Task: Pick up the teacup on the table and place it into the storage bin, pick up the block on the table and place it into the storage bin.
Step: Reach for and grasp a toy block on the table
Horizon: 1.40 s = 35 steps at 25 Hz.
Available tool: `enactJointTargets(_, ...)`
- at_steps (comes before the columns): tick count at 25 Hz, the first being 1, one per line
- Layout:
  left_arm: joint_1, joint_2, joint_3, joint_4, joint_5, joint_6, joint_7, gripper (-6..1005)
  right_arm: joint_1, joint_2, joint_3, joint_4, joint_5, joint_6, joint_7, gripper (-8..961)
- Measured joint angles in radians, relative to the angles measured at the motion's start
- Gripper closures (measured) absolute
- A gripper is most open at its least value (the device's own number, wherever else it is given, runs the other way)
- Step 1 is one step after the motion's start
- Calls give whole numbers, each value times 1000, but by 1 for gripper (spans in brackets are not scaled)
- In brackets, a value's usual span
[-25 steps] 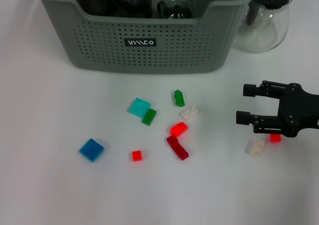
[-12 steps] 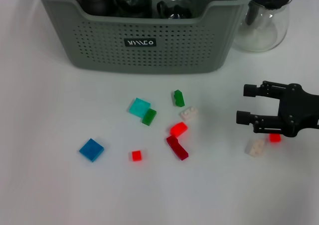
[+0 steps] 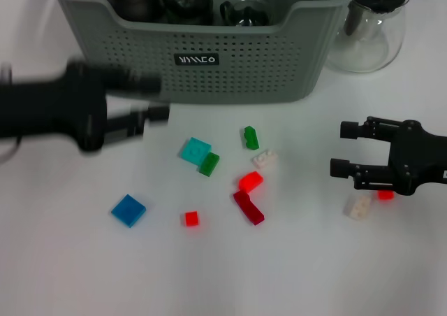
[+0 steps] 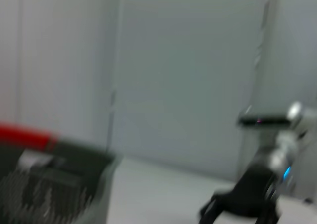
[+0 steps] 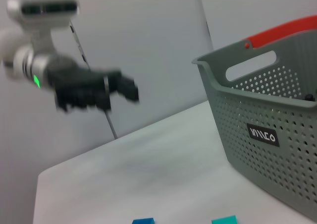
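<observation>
- The white counter (image 3: 63, 267) is seen carrying everything.
- The large grey-green perforated plastic storage bin (image 3: 209, 64) is set at the counter's far edge, with dark items inside.
- The clear glass pitcher (image 3: 370, 29) is placed just beside the bin, toward the far right corner.
- The left pincer (image 3: 157, 99) is held before the bin, fingers apart.
- The right pincer (image 3: 342, 148) is held near the right edge, fingers apart, empty.
- Small coloured plastic blocks are scattered mid-counter, among them a blue square block (image 3: 128, 210).

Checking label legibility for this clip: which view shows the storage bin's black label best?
The head view: the storage bin faces it squarely, its black label centred and sharp. The right wrist view shows the label at a slant. The left wrist view shows only a blurred bin corner, no label.
</observation>
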Motion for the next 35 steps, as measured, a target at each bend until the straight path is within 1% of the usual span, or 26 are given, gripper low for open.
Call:
enactJointTargets(2, 14, 1, -52, -92, 33, -28, 94, 576, 2, 0, 2, 4, -5, 2, 0, 119)
enactJointTargets(4, 21, 5, -133, -196, 93, -46, 209, 565, 2, 0, 2, 5, -8, 4, 0, 119)
enactJointTargets(7, 35, 6, -213, -299, 188, -60, 396, 550, 2, 2, 2, 5, -12, 5, 0, 119)
enactJointTargets(9, 57, 1, -229, -363, 217, -81, 511, 325, 2, 2, 2, 5, -12, 5, 0, 119)
enactJointTargets(11, 75, -1, -253, -430, 223, -109, 603, 316, 3, 3, 2, 5, -12, 5, 1, 120)
enactJointTargets(14, 108, -1, -313, -512, 225, -144, 711, 303, 5, 5, 2, 5, -12, 5, 3, 121)
enactJointTargets(19, 159, -2, -412, -614, 246, -204, 829, 280, 7, 6, 2, 5, -12, 5, 7, 121)
enactJointTargets(23, 194, -2, -489, -695, 304, -258, 936, 276, 13, 7, 2, 5, -12, 5, 9, 120)
enactJointTargets(26, 205, -3, -518, -732, 329, -285, 969, 277, 19, 7, 0, 5, -12, 5, 14, 120)
enactJointTargets(31, 217, -3, -544, -751, 335, -308, 976, 278, 27, 7, -4, 5, -12, 6, 23, 119)
enactJointTargets(35, 221, -3, -576, -776, 335, -354, 1005, 278, 29, 6, -4, 5, -14, 7, 23, 119)
